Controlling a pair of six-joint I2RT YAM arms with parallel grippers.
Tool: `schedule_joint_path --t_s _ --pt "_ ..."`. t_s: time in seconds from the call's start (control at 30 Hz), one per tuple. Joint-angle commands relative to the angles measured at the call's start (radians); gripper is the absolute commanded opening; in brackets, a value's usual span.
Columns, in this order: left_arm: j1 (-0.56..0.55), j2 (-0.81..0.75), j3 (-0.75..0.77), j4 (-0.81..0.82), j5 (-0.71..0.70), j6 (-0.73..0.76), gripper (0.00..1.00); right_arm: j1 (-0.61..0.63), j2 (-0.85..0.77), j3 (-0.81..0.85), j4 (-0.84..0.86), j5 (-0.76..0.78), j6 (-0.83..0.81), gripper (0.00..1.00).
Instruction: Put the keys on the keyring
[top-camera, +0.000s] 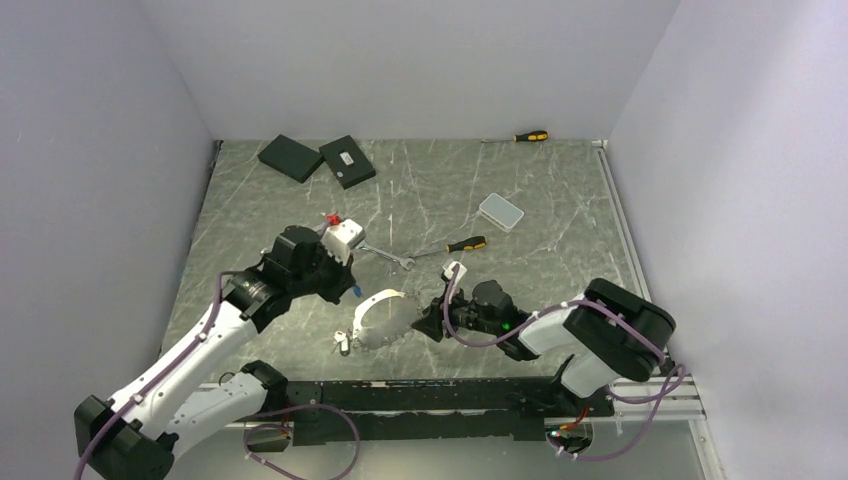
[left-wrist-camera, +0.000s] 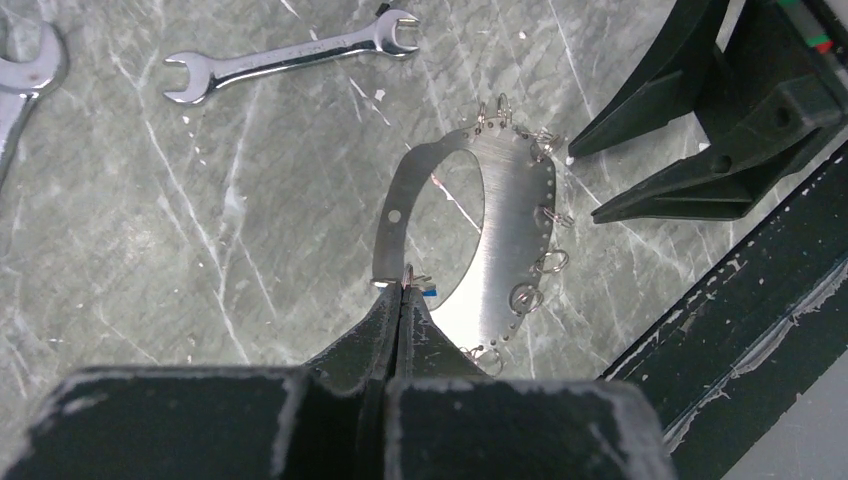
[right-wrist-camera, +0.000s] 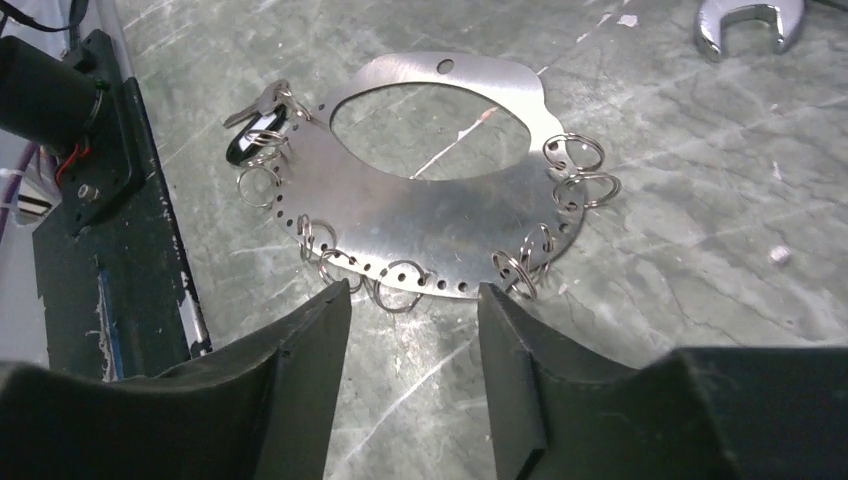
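Note:
The keyring (top-camera: 368, 306) here is a flat, shiny metal loop-shaped plate with several small split rings along its holed edge, lying near the table's front. My left gripper (left-wrist-camera: 405, 290) is shut, pinching a small ring with a blue tag, up in the air clear of the plate. My right gripper (right-wrist-camera: 415, 295) is open and empty, its tips just short of the plate's (right-wrist-camera: 440, 220) edge; it also shows in the left wrist view (left-wrist-camera: 585, 185). One silver spanner (left-wrist-camera: 290, 60) lies flat beyond the plate. A second spanner (left-wrist-camera: 20, 85) shows at the left edge.
A yellow-and-black screwdriver (top-camera: 465, 244) lies beside the spanner (top-camera: 385, 255); another (top-camera: 530, 136) is at the back. Two black boxes (top-camera: 290, 157) and a white box (top-camera: 501, 211) sit further back. A small key with a black fob (right-wrist-camera: 255, 135) hangs on the plate. The black base rail (right-wrist-camera: 100, 220) runs along the front.

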Motion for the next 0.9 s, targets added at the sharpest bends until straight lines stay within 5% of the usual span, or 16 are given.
schedule_joint_path --t_s 0.0,0.17,0.33,0.73,0.87 --pt "0.019 0.041 0.000 0.069 0.072 0.021 0.00 -0.004 -0.109 0.020 -0.152 0.072 -0.012 0.55" --pt "0.054 0.137 0.011 0.119 0.251 0.021 0.00 -0.004 -0.237 0.032 -0.294 0.200 -0.056 0.55" --pt "0.103 0.232 0.032 0.168 0.389 0.019 0.00 -0.007 -0.290 0.017 -0.338 0.128 -0.130 0.42" --pt "0.117 0.433 0.086 0.251 0.518 0.009 0.00 -0.155 -0.025 0.199 -0.279 -0.502 0.112 0.33" --pt "0.118 0.443 0.092 0.243 0.518 0.014 0.00 -0.184 0.022 0.236 -0.277 -0.569 0.174 0.35"
